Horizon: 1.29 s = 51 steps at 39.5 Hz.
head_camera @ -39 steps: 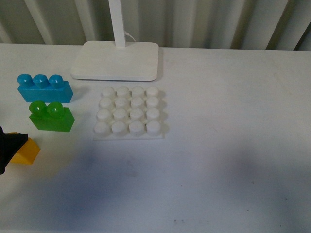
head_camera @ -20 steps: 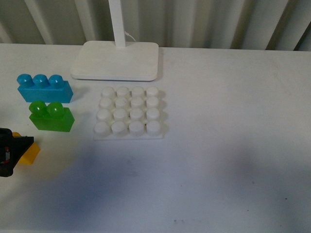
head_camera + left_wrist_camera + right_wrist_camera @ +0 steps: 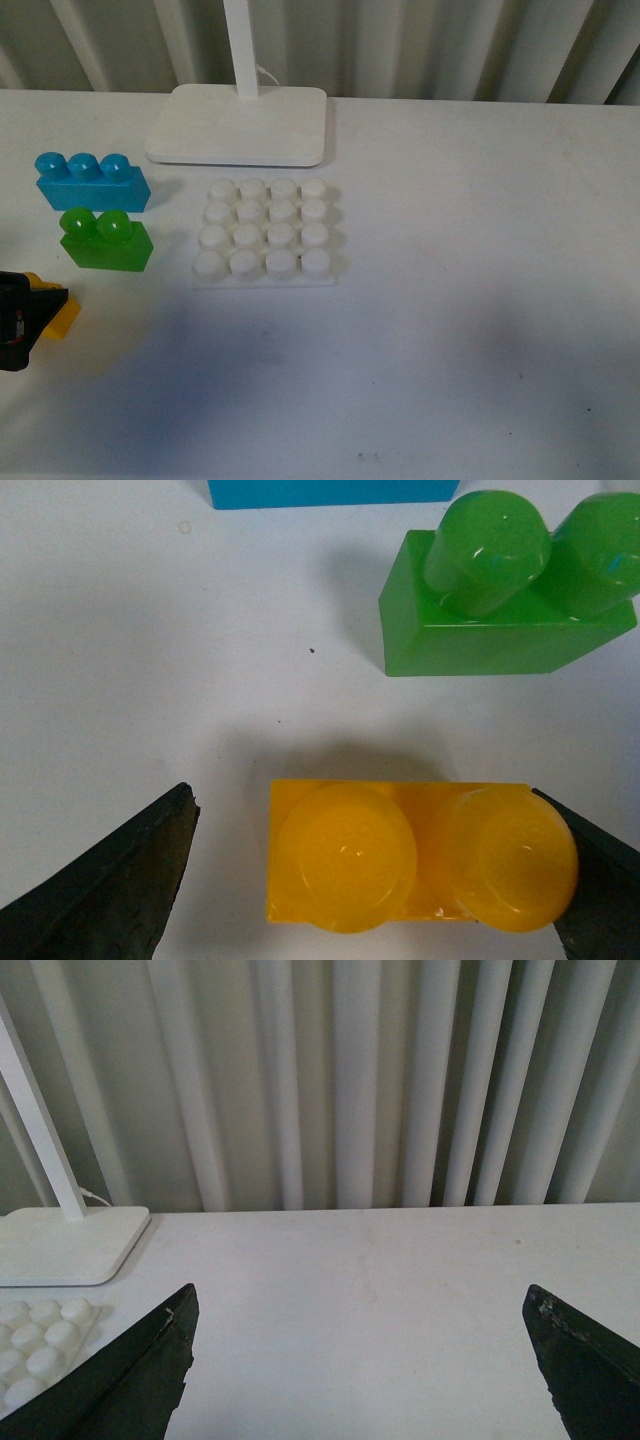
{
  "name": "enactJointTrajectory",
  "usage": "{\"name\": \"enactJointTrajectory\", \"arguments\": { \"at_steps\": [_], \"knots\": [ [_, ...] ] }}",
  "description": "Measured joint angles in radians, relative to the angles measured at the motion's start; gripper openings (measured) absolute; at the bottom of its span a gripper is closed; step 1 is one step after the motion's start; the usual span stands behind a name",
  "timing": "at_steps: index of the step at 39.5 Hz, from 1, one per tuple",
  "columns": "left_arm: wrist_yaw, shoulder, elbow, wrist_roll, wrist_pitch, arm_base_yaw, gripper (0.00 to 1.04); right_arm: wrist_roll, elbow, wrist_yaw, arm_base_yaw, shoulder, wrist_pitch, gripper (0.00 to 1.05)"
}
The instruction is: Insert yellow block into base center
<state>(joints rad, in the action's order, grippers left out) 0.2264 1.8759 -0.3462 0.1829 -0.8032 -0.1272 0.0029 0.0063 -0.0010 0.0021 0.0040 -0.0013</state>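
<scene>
The fingers (image 3: 110, 890) of the left gripper (image 3: 360, 805) stand spread either side of the yellow block (image 3: 400, 865). One looks to be touching it and the other is apart, so nothing is grasped yet. The block rests on the table (image 3: 450, 330), well left of the base (image 3: 262, 281), whose centre studs are bare. Grasping, carrying and pressing in all remain. The right gripper (image 3: 358, 1300) hangs wide apart and empty. There is one yellow block, one green brick (image 3: 105, 240), one blue brick (image 3: 92, 182) and one base with sixteen studs.
</scene>
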Motion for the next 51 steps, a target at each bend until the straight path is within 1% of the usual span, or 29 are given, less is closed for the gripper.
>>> {"name": "enactJointTrajectory", "arguments": {
  "at_steps": [1,2,6,8,10,19,26,31,34,41,47,51],
  "knots": [
    [0.000,0.000,0.000,0.000,0.000,0.001,0.98,0.000,0.000,0.000,0.000,0.000,0.000,0.95],
    [-0.002,0.000,0.000,0.000,0.000,0.003,0.95,0.000,0.000,0.000,0.000,0.000,0.000,0.95],
    [-0.007,-0.002,0.000,-0.004,0.004,0.006,0.74,0.000,0.000,0.000,0.000,0.000,0.000,0.95],
    [-0.008,-0.010,0.001,-0.006,0.008,0.007,0.68,0.000,0.000,0.000,0.000,0.000,0.000,0.95],
    [-0.018,-0.021,0.003,-0.009,0.013,0.011,0.66,0.000,0.000,0.000,0.000,0.000,0.000,0.95],
    [-0.060,-0.099,0.027,-0.028,0.049,0.036,0.66,0.000,0.000,0.000,0.000,0.000,0.000,0.95],
    [-0.137,-0.220,0.039,-0.074,0.126,0.097,0.66,0.000,0.000,0.000,0.000,0.000,0.000,0.95],
    [-0.195,-0.289,0.027,-0.132,0.180,0.186,0.66,0.000,0.000,0.000,0.000,0.000,0.000,0.95],
    [-0.237,-0.303,0.000,-0.179,0.218,0.254,0.66,0.000,0.000,0.000,0.000,0.000,0.000,0.95],
    [-0.367,-0.325,-0.113,-0.317,0.335,0.443,0.66,0.000,0.000,0.000,0.000,0.000,0.000,0.95],
    [-0.472,-0.315,-0.187,-0.385,0.394,0.542,0.66,0.000,0.000,0.000,0.000,0.000,0.000,0.95],
    [-0.519,-0.267,-0.236,-0.408,0.415,0.594,0.66,0.000,0.000,0.000,0.000,0.000,0.000,0.95]
  ]
}}
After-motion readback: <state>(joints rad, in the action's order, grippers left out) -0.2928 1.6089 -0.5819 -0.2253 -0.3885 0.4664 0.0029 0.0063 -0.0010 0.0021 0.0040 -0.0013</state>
